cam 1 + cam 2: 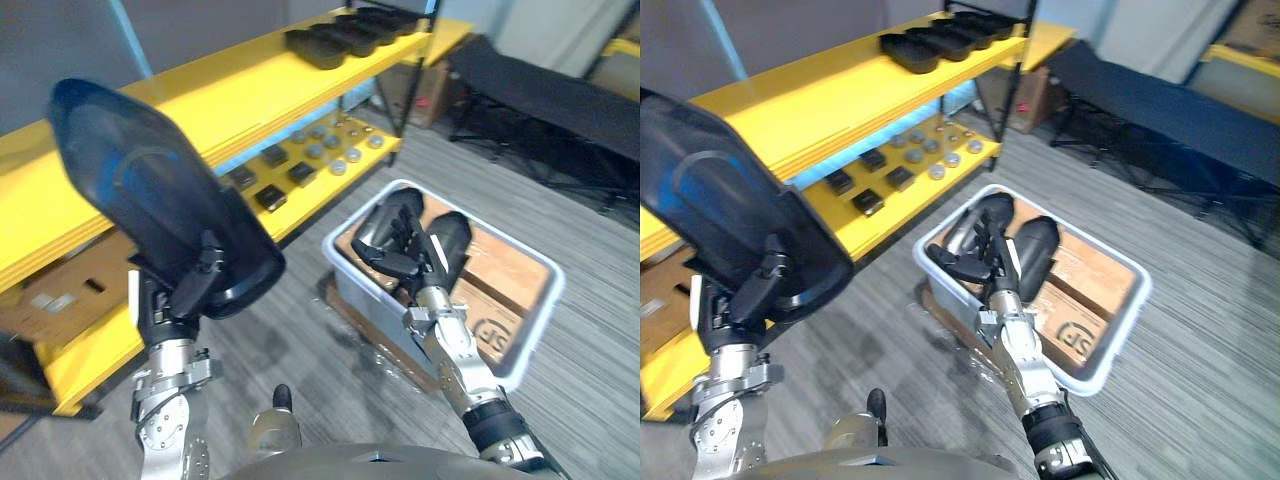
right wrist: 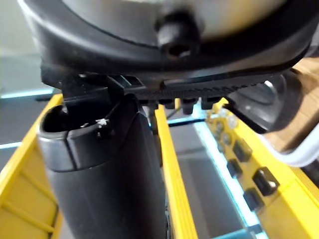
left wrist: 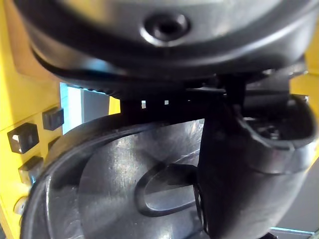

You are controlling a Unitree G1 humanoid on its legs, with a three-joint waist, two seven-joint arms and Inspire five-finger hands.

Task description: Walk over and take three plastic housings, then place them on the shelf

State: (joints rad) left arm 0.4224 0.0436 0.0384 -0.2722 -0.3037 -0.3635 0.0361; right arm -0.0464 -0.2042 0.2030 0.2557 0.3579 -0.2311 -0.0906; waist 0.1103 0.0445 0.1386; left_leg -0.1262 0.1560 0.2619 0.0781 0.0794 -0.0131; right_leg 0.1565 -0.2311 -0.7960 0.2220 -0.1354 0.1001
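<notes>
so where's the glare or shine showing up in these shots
left eye view: pale sheen along the top rim of the plastic housing in the left robot hand; left wrist view: soft glare on its grey inner face; right wrist view: a cyan light strip glowing on the yellow shelf

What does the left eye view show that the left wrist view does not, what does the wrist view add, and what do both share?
Left eye view, not the wrist view: the white bin on the floor, the right hand in it among dark housings, and a row of black housings atop the yellow shelf. Left wrist view, not the eye view: a clear oval recess in the grey inner face of the held housing. Both: the left hand curled round that housing, the shelf, and small black blocks on its lower board.
</notes>
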